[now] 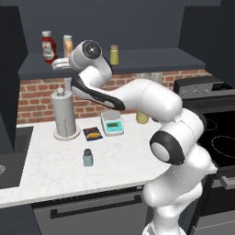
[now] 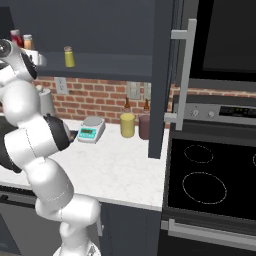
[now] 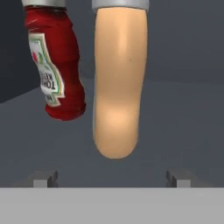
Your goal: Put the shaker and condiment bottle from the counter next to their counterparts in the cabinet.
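Placing step, first item. The orange bottle (image 3: 117, 83) stands on the cabinet (image 1: 151, 59) shelf just beside the ketchup (image 3: 54, 65); the gripper (image 3: 111, 177) faces it with jaws spread wide, holding nothing. The shaker (image 1: 87, 157) waits on the counter (image 1: 55, 170). Judged next: back the hand out without tipping the bottle, then fetch the shaker.

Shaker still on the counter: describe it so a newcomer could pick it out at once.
Start at the white marble counter under the dark wall cabinet. In front of the paper towel holder and the small scale, the shaker stands alone, nearer the counter's front edge. It is squat, pale blue-grey with a grey cap, unlike the slim yellow-green shaker up on the shelf.
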